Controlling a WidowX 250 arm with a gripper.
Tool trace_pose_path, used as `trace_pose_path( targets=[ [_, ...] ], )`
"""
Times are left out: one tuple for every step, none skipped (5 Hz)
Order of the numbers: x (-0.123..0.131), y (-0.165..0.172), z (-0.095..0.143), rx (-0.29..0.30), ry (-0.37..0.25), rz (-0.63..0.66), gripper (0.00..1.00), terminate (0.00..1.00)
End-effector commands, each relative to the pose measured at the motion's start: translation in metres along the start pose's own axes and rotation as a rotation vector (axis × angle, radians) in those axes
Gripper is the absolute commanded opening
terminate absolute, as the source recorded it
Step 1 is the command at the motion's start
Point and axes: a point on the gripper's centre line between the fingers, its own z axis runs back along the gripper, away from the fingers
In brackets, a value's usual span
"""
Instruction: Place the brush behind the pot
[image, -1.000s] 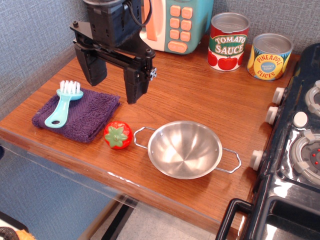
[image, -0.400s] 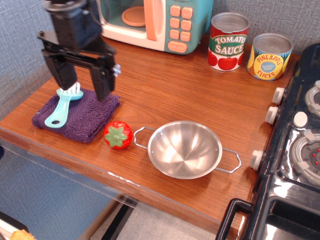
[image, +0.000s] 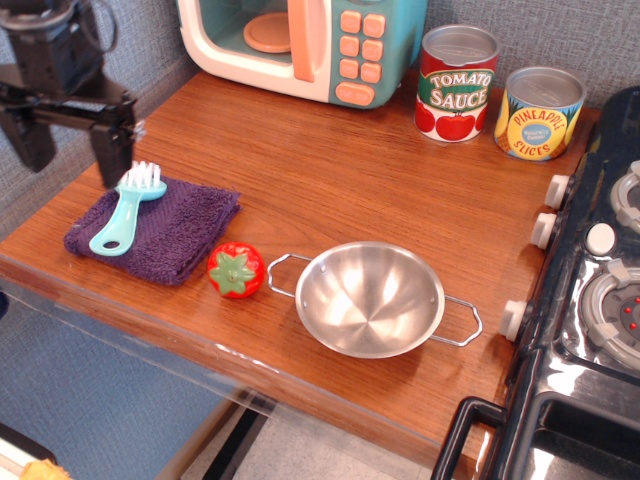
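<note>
The light-teal brush (image: 125, 208) with white bristles lies on a purple cloth (image: 155, 229) at the table's left front. The shiny steel pot (image: 369, 298) with two wire handles sits at the front middle, empty. My black gripper (image: 72, 155) is at the far left, above and just behind the brush's bristle end. Its two fingers (image: 113, 150) hang apart and hold nothing.
A red toy tomato (image: 236, 270) sits between the cloth and the pot. A toy microwave (image: 300, 45) stands at the back, with a tomato sauce can (image: 456, 83) and a pineapple can (image: 540, 112) to its right. A black toy stove (image: 590, 300) fills the right side.
My gripper has moved steadily left, from above the table's middle-left to beyond the cloth's back-left corner. It stayed open. The brush, pot and tomato have not moved.
</note>
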Motion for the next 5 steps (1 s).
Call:
trace_pose_path(
  targets=[
    [0.02,0.012,-0.014,0.065,-0.021,0.094,1.0,0.0],
    [0.024,-0.005,-0.027,0.067,0.004,0.075,1.0,0.0],
    [0.025,-0.014,-0.038,0.066,0.02,0.08,1.0,0.0],
    [0.03,-0.014,-0.046,0.073,0.028,0.099,1.0,0.0],
    [0.035,-0.011,-0.054,0.095,0.043,0.108,1.0,0.0]
  ],
)
